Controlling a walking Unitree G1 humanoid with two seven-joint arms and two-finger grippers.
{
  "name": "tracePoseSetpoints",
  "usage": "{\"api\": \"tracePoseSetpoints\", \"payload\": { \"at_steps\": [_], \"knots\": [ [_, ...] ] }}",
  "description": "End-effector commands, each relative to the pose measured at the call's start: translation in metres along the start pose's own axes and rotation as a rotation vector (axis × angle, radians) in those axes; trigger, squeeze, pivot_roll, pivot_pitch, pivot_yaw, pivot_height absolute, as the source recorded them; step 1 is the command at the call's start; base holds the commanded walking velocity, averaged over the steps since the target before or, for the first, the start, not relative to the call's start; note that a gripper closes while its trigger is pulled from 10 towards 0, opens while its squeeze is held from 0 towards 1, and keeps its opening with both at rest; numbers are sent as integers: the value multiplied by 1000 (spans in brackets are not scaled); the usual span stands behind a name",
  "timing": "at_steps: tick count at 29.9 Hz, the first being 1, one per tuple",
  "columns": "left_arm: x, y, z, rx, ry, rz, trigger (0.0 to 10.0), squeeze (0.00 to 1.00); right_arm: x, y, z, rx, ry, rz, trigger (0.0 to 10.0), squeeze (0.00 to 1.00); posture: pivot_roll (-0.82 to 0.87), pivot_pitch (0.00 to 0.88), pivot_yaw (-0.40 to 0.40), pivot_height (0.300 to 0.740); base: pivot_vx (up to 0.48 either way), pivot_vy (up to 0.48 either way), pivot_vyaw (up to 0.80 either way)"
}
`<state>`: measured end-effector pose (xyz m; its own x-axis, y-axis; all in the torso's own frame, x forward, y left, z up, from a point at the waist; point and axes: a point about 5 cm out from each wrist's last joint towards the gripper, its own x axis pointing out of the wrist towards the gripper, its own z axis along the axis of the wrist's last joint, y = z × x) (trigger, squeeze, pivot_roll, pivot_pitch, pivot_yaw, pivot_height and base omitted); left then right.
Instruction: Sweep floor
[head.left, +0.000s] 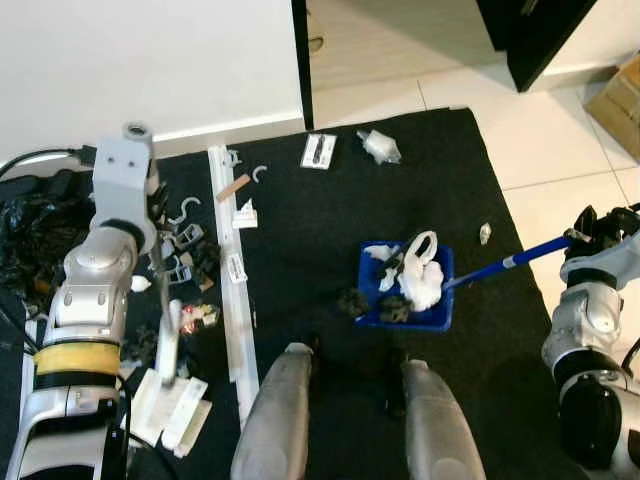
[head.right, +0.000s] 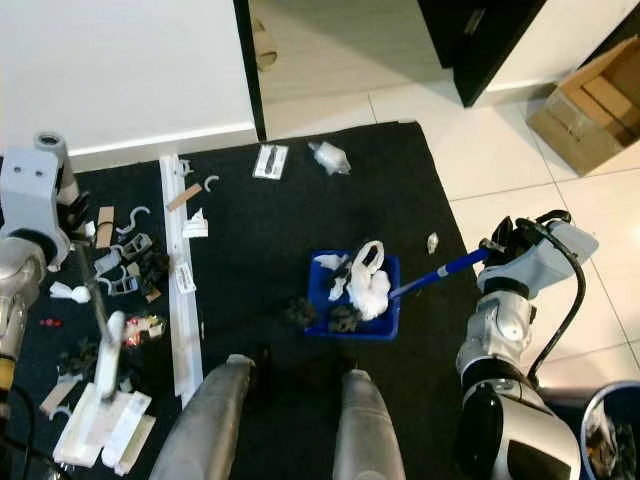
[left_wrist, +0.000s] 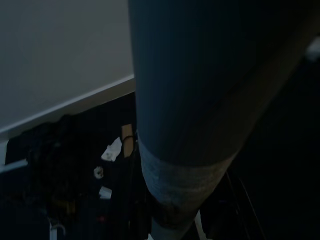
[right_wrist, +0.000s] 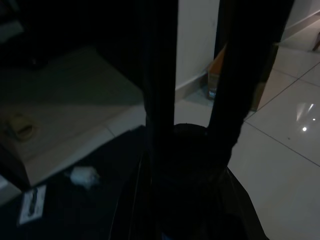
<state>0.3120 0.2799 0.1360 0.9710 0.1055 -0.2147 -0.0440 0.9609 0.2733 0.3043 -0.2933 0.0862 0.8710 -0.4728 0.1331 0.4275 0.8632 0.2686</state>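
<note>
The right gripper (head.right: 503, 243) at three o'clock clenches the blue handle (head.right: 440, 272) of the dustpan (head.right: 385, 318) (loaded with white scraps) at centre. The left gripper (head.left: 158, 205) at nine o'clock grasps the broom (head.left: 168, 340) over the rug's (head.left: 300, 230) litter.

A dustpan (head.left: 432, 318) lies on the rug (head.left: 330, 220) near its middle, with a crumpled bag (head.left: 421, 272) in it and its handle (head.left: 515, 261) running out toward 3 o'clock. A long strip (head.left: 228, 270) lies along the rug at 9 o'clock, scattered litter (head.left: 185, 245) beyond it. A card (head.left: 318, 150) and a paper wad (head.left: 380, 146) lie at 12 o'clock, and a cardboard box (head.right: 585, 110) stands on the tiles at 2 o'clock.
</note>
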Motion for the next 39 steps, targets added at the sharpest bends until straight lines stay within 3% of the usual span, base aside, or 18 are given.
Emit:
{"api": "tracePoseSetpoints", "payload": {
  "at_steps": [1,8,12,17,22,25,27,34,39],
  "knots": [
    [0,-9,-5,-15,-25,-7,10000,0,-4,-12,-1,23,-6,-53,10000,0,107,138,2,740,0,0,0],
    [3,-31,-20,-75,-37,4,10000,0,-4,-31,6,75,-46,-152,10000,0,82,48,10,740,0,0,0],
    [4,-32,-25,-86,-33,22,10000,0,-5,-40,9,93,-66,-189,10000,0,74,18,14,740,0,0,0],
    [6,-30,-28,-125,-35,36,10000,0,-3,-55,13,207,-74,-276,10000,0,68,0,16,740,0,0,0],
    [9,-30,-25,-128,-55,46,10000,0,0,-50,13,241,-58,-256,10000,0,63,0,17,740,0,0,0],
    [13,-34,-21,-153,-68,52,10000,0,3,-37,7,228,-4,-193,10000,0,58,0,19,740,0,0,0],
    [19,-52,-22,-207,-31,12,10000,0,4,-23,-3,189,82,-168,10000,0,48,0,24,740,0,0,0],
    [22,-79,-28,-171,12,-54,10000,0,2,-8,-9,156,116,-65,10000,0,28,0,27,740,0,0,0],
    [25,-87,-25,-190,3,-65,10000,0,2,-3,-9,154,110,-35,10000,0,27,0,19,740,0,0,0]
  ]
}}
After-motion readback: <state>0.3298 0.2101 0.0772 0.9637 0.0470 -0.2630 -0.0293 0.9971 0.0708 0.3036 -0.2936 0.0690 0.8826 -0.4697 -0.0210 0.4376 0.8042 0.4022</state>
